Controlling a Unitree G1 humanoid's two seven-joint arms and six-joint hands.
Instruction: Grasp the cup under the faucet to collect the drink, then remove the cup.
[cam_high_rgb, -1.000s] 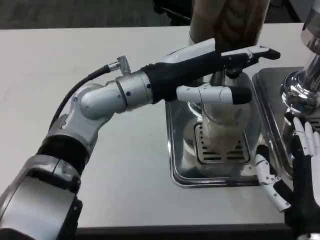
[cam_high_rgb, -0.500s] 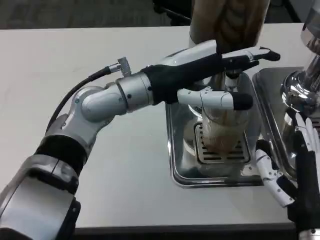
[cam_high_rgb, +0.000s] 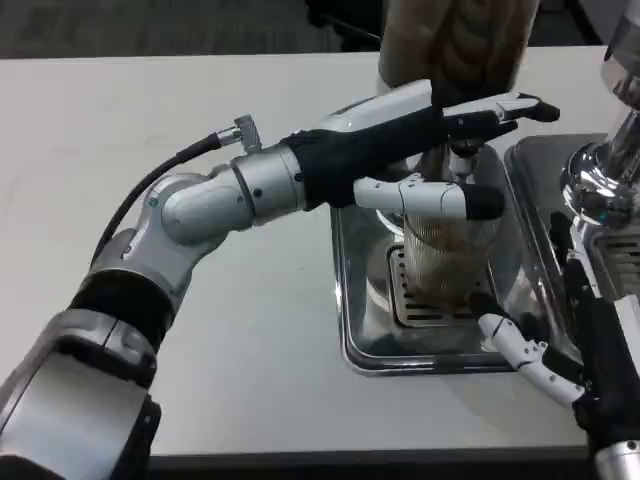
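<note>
Here, left hand (cam_high_rgb: 420, 140) fingers are open at the faucet, above the ribbed clear cup (cam_high_rgb: 448, 255); right hand (cam_high_rgb: 575, 355) fingers spread.

Left hand (cam_high_rgb: 430, 150) is at the faucet, above the cup (cam_high_rgb: 447, 250) (upright on drip tray (cam_high_rgb: 365, 290)).

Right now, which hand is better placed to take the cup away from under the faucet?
The right hand: it is open low beside the cup on the drip tray. The left hand is open at the faucet, above the cup.
</note>
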